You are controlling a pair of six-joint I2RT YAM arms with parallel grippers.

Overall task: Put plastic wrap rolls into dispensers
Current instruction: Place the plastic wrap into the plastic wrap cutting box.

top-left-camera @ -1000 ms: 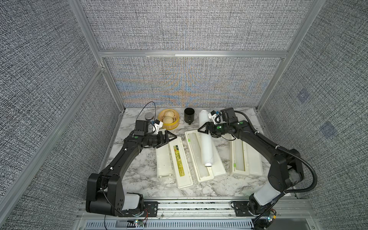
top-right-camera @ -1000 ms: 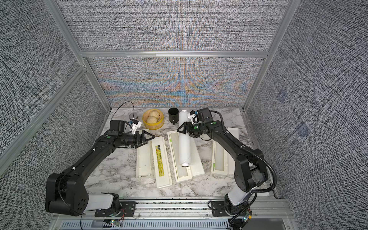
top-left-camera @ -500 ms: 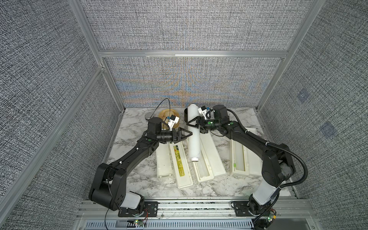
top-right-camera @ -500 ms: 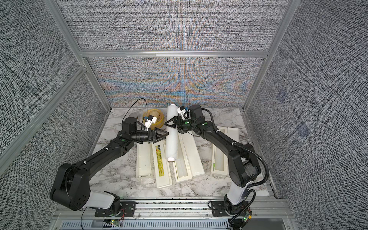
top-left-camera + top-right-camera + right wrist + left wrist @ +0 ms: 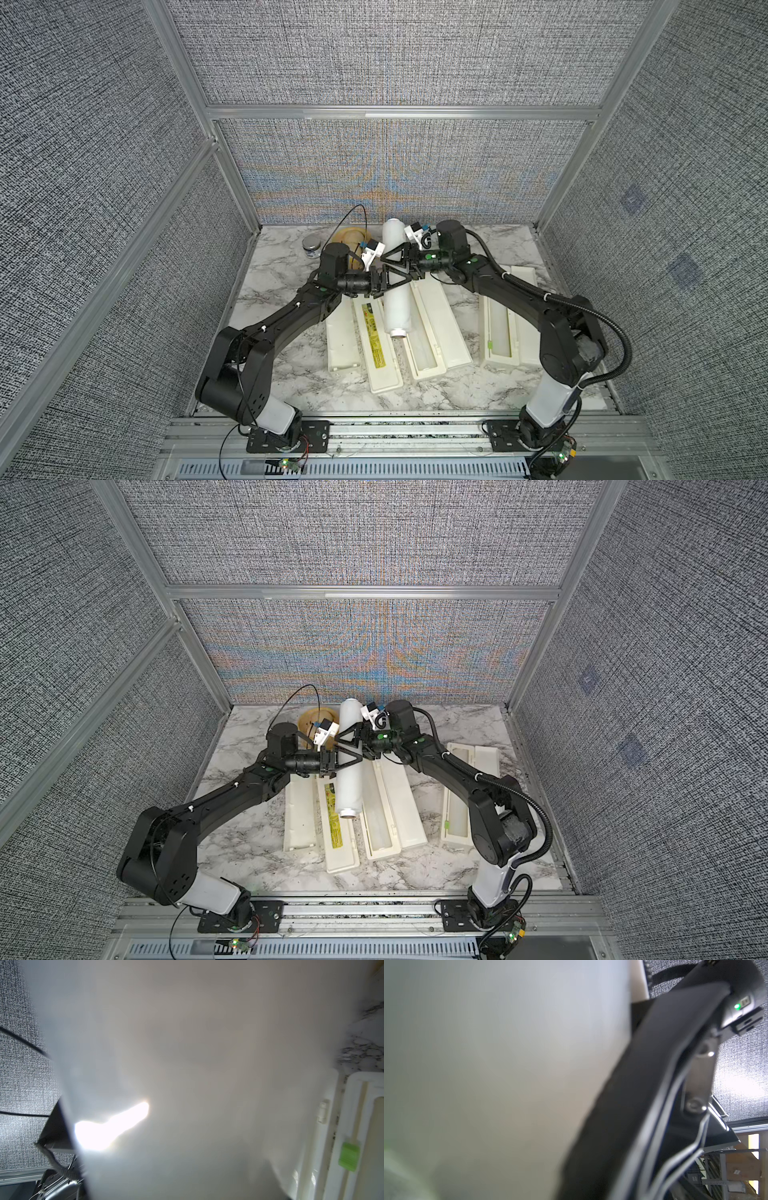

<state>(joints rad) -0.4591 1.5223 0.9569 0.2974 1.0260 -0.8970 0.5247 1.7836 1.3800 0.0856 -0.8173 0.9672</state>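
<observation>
One plastic wrap roll (image 5: 395, 303) (image 5: 348, 789) hangs tilted in the air, its near end above the gap between the left and middle dispensers. My right gripper (image 5: 392, 264) (image 5: 347, 739) is shut on its upper half from the right. The left gripper (image 5: 392, 283) (image 5: 350, 761) reaches in from the left just below it, fingers wide on either side of the roll. All three dispensers lie open: left (image 5: 343, 340) (image 5: 300, 812), middle (image 5: 434, 332) (image 5: 390, 808), right (image 5: 500, 324) (image 5: 459, 800). The roll (image 5: 488, 1064) (image 5: 187, 1043) fills most of the right wrist view, hiding that gripper's own jaws.
A round bamboo steamer (image 5: 347, 237) (image 5: 309, 723) and a small jar (image 5: 311, 248) stand at the back left, behind the left wrist. A dispenser's rim (image 5: 353, 1093) with a green clip (image 5: 350, 1156) lies beside the roll. Padded walls close in three sides.
The right gripper carried the roll up and left from above the middle dispenser. The left arm swung right until its fingers came around the roll.
</observation>
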